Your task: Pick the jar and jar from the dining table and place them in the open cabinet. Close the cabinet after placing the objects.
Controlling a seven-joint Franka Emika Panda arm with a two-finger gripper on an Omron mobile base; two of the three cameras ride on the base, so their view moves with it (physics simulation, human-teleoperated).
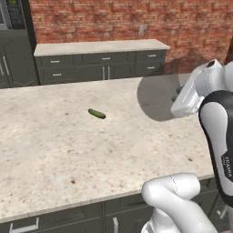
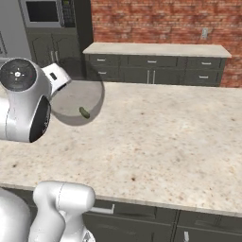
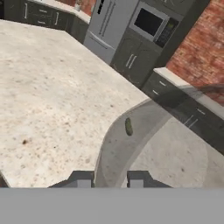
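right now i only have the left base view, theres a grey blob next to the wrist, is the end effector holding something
Observer: Yes. In the hand view the end effector is shut on the grey frosted jar, whose translucent wall rises from between the tips.
Operator: ok and wheres the pickle relative to it
Observer: In the right base view the pickle shows through the jar, lying on the dining table beyond it.
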